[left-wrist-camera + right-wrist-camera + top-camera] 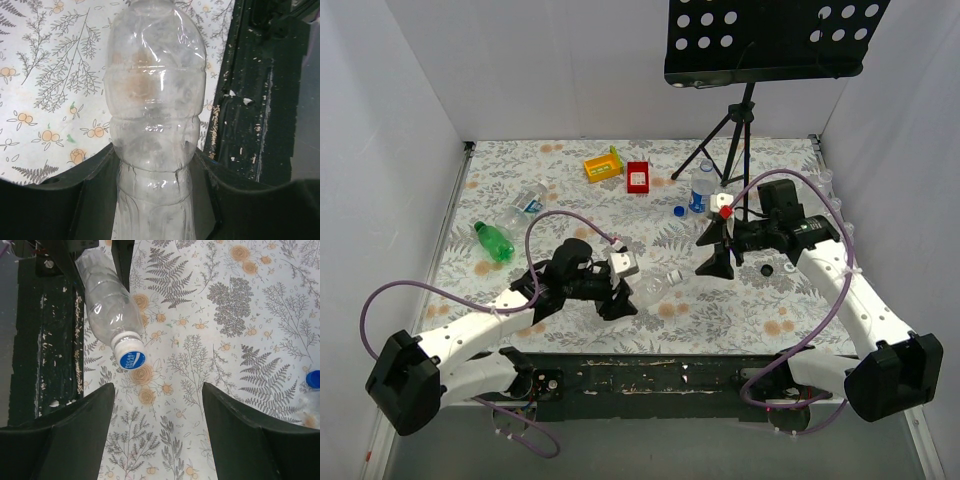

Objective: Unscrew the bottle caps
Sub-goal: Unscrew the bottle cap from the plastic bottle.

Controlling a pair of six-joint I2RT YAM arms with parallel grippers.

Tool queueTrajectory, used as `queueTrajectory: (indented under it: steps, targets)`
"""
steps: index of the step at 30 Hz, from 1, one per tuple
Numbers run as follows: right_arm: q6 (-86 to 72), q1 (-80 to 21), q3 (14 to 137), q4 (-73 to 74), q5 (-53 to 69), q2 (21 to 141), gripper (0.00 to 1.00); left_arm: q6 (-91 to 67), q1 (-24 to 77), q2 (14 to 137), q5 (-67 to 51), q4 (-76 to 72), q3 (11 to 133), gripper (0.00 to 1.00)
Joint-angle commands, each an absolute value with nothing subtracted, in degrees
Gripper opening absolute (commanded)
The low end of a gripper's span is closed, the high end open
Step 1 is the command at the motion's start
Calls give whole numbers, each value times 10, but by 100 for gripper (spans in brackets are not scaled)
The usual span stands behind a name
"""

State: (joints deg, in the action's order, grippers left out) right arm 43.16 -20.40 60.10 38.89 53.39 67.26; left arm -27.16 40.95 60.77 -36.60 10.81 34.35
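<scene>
My left gripper (620, 297) is shut on a clear bottle (653, 289) that is held up off the table with its neck pointing right. In the left wrist view its fingers (95, 200) squeeze the bottle's lower body (155, 100). The bottle's cap (132, 360), white with a blue top, is on and shows in the right wrist view, as does the bottle's body (107, 305). My right gripper (712, 252) is open and empty (160, 430), a short way right of that cap. A loose blue cap (679, 211) lies on the table and shows at the edge of the right wrist view (314, 378).
An upright blue-labelled bottle (703, 187) stands by the music stand's tripod (735, 140). A green bottle (493, 240) and a clear one (525, 205) lie at left. Yellow (603, 165) and red (638, 177) boxes sit at the back. Black (766, 270) and white (788, 267) caps lie near my right arm.
</scene>
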Motion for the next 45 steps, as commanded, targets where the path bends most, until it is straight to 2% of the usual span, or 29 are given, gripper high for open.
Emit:
queueTrajectory:
  steps: [1,8,12,18,27,29,34,36,40,43,45]
  targets:
    - [361,-185,587,376,579,657,78,-248,446,592,-259,81,338,15]
    - [47,-152,501,175,656,672,70,-250,517,606,-138,24,341,14]
    - [-149,-151,427,49,662,678,66,-254,544,620,-100,4,345,14]
    - [-233,-151,389,-27,678,683,65,-255,559,643,-90,4,352,14]
    - [-241,-151,384,-26,674,683,52,-255,562,654,-90,-17,356,14]
    - [-242,-151,387,-25,675,685,46,-255,562,655,-89,-17,358,14]
    - [-219,-151,388,-27,688,683,22,-255,562,650,-94,-15,354,14]
    - [-193,-151,388,-24,700,677,17,-257,562,637,-103,-15,349,14]
    - [-78,-151,402,31,750,664,2,-265,558,607,-155,-9,339,15]
    - [86,-159,444,154,760,667,1,-290,526,586,-244,-4,336,15]
    - [264,-182,503,308,742,684,1,-305,494,577,-323,15,337,16]
